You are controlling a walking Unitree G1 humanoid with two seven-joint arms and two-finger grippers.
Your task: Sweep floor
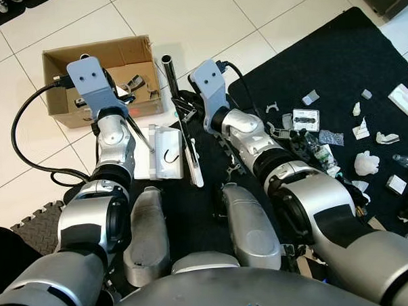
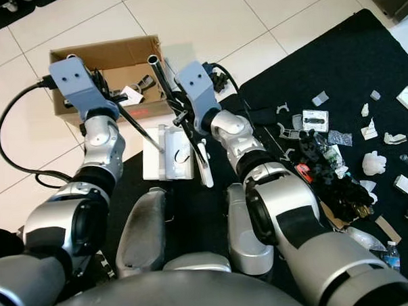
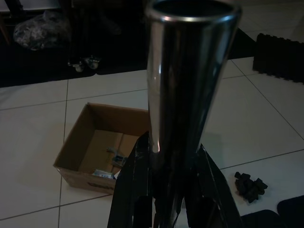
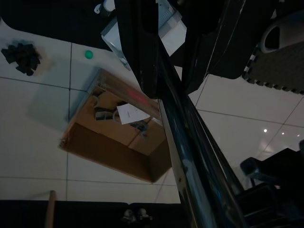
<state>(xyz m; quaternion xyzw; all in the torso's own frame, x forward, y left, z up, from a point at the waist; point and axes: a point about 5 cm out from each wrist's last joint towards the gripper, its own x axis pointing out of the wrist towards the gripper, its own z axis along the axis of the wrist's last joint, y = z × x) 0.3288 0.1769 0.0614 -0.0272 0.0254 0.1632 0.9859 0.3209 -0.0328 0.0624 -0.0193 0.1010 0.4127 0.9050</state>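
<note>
Chrome pole (image 3: pixel 185 90) clamped in left hand (image 3: pixel 164 190); right hand (image 4: pixel 178 57) grips another. Litter (image 1: pixel 339 154) on black mat (image 1: pixel 349 65), cardboard box (image 1: pixel 102 69) ahead on tile, probably for sweepings.

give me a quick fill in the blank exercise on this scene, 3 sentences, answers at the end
1. The open cardboard box stands on the white ____ floor.
2. The litter is scattered over a mat whose colour is ____.
3. The left gripper is closed around a shiny ____ pole, and the right gripper grips a pole too.

Missing words: tiled; black; metal
</note>
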